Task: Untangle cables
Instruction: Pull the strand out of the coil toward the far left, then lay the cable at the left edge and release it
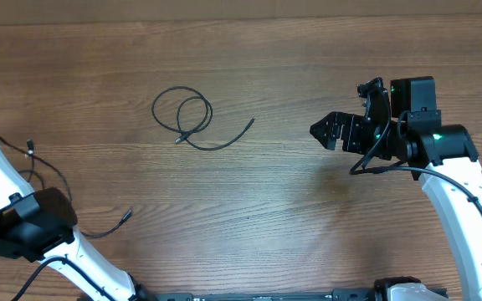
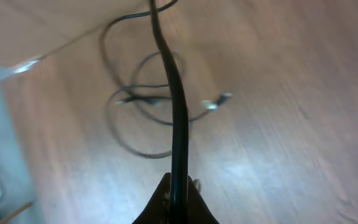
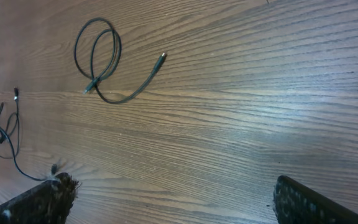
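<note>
A thin black cable (image 1: 192, 102) lies coiled in loose loops on the wooden table (image 1: 266, 209), left of the middle, and it is also in the right wrist view (image 3: 78, 43). A second thin cable (image 1: 107, 232) trails at the left by my left arm. In the left wrist view my left gripper (image 2: 179, 186) is shut on this second cable (image 2: 178, 124), which rises from the jaws. A third cable's loops (image 2: 145, 154) and silvery plug end (image 2: 219, 99) rest on the wood. At the right, my right gripper (image 1: 329, 131) hangs open with nothing between its fingers (image 3: 42, 199).
The table's left edge (image 2: 17, 68) runs close to the second cable. My left arm (image 1: 32, 221) covers the lower left corner. My right arm (image 1: 458, 192) comes in from the lower right.
</note>
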Controlling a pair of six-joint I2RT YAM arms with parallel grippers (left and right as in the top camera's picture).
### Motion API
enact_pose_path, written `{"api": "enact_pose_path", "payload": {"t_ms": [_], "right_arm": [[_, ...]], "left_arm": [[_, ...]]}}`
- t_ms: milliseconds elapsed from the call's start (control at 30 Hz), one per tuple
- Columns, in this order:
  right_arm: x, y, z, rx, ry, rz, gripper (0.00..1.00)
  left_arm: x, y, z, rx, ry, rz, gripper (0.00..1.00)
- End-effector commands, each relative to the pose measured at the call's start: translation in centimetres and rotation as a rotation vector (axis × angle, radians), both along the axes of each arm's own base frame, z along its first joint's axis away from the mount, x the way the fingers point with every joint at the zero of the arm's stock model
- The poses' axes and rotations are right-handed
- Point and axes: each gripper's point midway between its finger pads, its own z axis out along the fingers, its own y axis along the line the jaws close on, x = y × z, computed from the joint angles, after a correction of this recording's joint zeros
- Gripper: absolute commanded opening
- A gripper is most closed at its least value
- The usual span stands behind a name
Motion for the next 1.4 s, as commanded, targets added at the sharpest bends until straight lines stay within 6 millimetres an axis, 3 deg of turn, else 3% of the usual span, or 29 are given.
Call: {"api": "enact_pose_path", "payload": {"t_ms": [0,133,200,267,367,467,767,1000,1033,1100,1133,1367], "right_arm": [[0.1,-0.1,0.1,-0.004,-0.006,-0.005,1.0],[0.1,-0.1,0.1,-0.004,-0.006,-0.006,1.0],[0.1,-0.1,0.1,-0.004,-0.006,-0.006,1.0],[0.1,-0.1,0.1,-0.004,-0.006,-0.006,1.0],[0.1,-0.1,0.1,-0.004,-0.006,-0.006,1.0],[0.1,-0.1,0.1,-0.004,-0.006,-0.006,1.0],[0.2,-0.3,0.0,-0.013,-0.007,-0.012,1.0],[0.2,-0.3,0.0,-0.013,-0.007,-0.012,1.0],[0.2,-0.3,0.0,-0.013,-0.007,-0.012,1.0],[0.2,-0.3,0.0,-0.013,-0.007,-0.012,1.0],[0.2,-0.3,0.0,-0.013,-0.007,-0.012,1.0],[0.2,-0.3,0.0,-0.014,-0.007,-0.012,1.0]], "left_arm": [[3.4,-2.9,1.8,-0.101,-0.152,-0.27,0.04],[8.0,-8.2,4.4,-0.217,-0.375,-0.699,0.04],[9.1,-10.6,5.8,-0.265,-0.472,-0.86,0.04],[9.3,-11.6,6.2,-0.286,-0.505,-0.916,0.04],[8.8,-10.4,5.4,-0.253,-0.446,-0.86,0.04],[7.6,-7.9,4.3,-0.202,-0.352,-0.706,0.04],[2.0,-0.9,2.7,-0.125,-0.219,-0.177,0.04],[-1.0,1.9,2.4,-0.147,-0.238,0.019,0.04],[-1.2,2.1,2.3,-0.148,-0.236,0.027,0.12],[-1.7,2.3,2.2,-0.153,-0.229,0.039,0.96],[-1.9,2.3,2.1,-0.157,-0.225,0.042,1.0],[-2.3,0.6,1.5,-0.207,-0.171,-0.023,0.99]]}}
